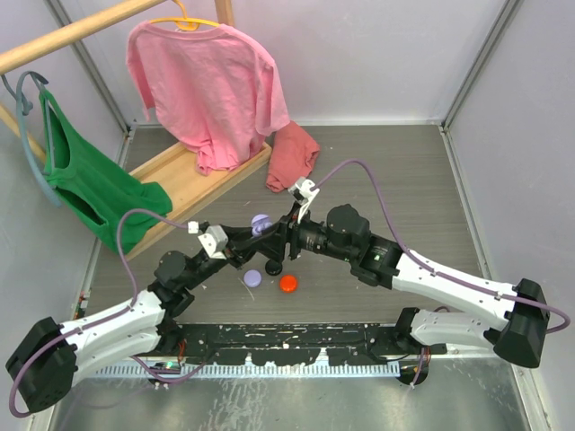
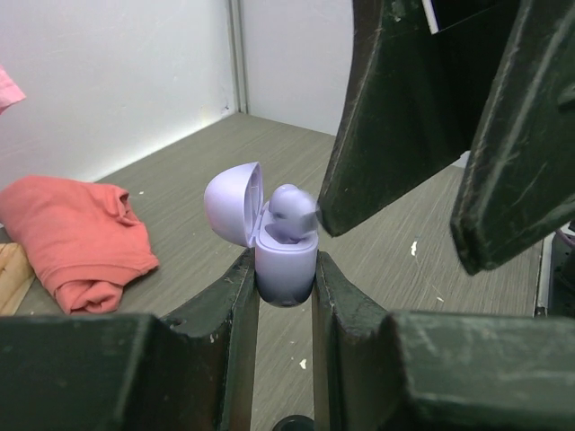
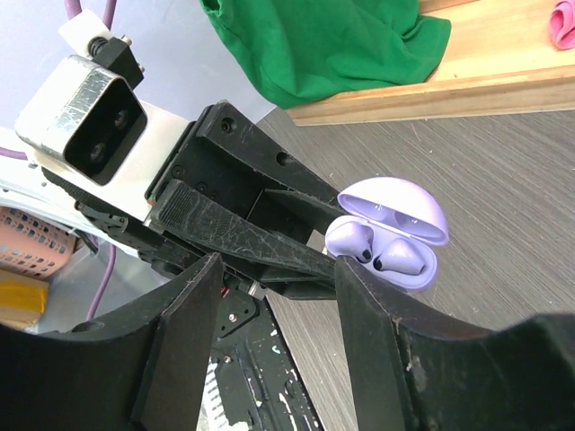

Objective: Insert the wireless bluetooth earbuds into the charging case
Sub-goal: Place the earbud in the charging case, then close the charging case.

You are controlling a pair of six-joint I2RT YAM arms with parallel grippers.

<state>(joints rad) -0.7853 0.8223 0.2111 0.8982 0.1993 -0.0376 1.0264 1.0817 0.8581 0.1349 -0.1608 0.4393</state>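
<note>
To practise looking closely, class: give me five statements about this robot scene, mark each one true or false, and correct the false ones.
1. The left hand grips the lavender case. True.
2. The lid of the case is shut. False: it is swung open, and lavender earbuds show inside.
3. The right hand has its fingers pressed together. False: they stand apart with nothing between them.
4. An orange-red puck lies on the table. True.
5. The pink shirt lies flat on the table. False: it hangs from a yellow hanger.
</note>
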